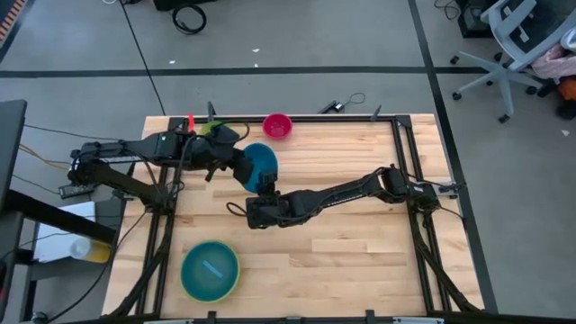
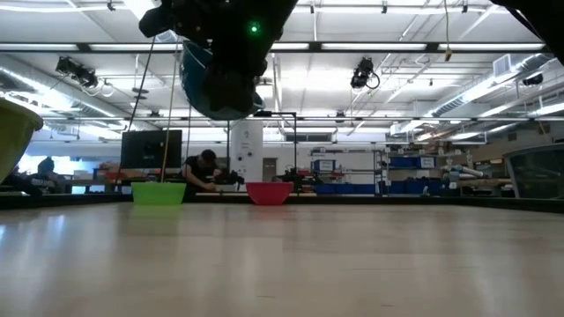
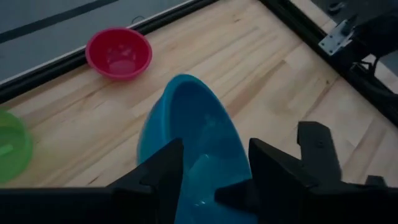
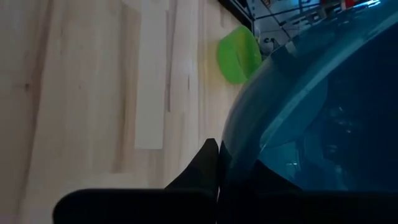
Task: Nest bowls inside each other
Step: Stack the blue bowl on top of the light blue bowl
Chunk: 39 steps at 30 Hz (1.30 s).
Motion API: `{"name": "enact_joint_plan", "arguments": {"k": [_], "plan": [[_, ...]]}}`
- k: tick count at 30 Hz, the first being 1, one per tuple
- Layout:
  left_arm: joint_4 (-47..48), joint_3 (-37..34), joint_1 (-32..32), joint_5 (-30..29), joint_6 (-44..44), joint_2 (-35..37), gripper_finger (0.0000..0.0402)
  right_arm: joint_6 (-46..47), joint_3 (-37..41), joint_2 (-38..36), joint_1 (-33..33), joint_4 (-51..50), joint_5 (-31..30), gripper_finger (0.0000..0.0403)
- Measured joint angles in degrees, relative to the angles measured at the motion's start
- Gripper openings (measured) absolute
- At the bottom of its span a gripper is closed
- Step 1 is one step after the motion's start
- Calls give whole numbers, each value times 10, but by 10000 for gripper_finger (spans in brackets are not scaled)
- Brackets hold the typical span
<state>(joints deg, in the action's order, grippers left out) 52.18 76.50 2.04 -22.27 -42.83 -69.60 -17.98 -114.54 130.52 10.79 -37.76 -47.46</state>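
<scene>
Wooden table (image 1: 342,252): medium blue bowl (image 1: 261,164) held aloft, tilted on edge.

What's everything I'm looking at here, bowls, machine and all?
medium blue bowl: one, blue, lifted off the table and tilted, between the two claws
light blue bowl: one, light blue, nested in the yellow-green bowl, near left corner
yellow-green bowl: one, yellow-green, on the table under the light blue one
green bowl: one, green, far edge of the table
magenta bowl: one, magenta-pink, far edge, beside the green one but apart from it
table: one, pale wood
office chair: one, pale, on the floor beyond the table
person: one, far back in the room
left claw: one, dark, open, astride the blue bowl
right claw: one, dark, shut on the blue bowl's rim
</scene>
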Motion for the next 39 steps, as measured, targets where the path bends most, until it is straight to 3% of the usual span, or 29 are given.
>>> {"name": "enact_joint_plan", "arguments": {"k": [9, 22, 31, 39], "plan": [[22, 1, 23, 10, 17, -27, 182, -2, 0, 0, -1, -14, 10, 18], [12, 1, 27, 7, 14, -39, 129, 35, 0, 1, 0, -56, -1, 18], [-38, 0, 37, 5, 78, -39, 129, 37, -1, 0, -9, -54, 10, 18], [-5, 0, 83, -2, 107, -38, 129, 34, -1, 0, -23, -40, 19, 18]]}}
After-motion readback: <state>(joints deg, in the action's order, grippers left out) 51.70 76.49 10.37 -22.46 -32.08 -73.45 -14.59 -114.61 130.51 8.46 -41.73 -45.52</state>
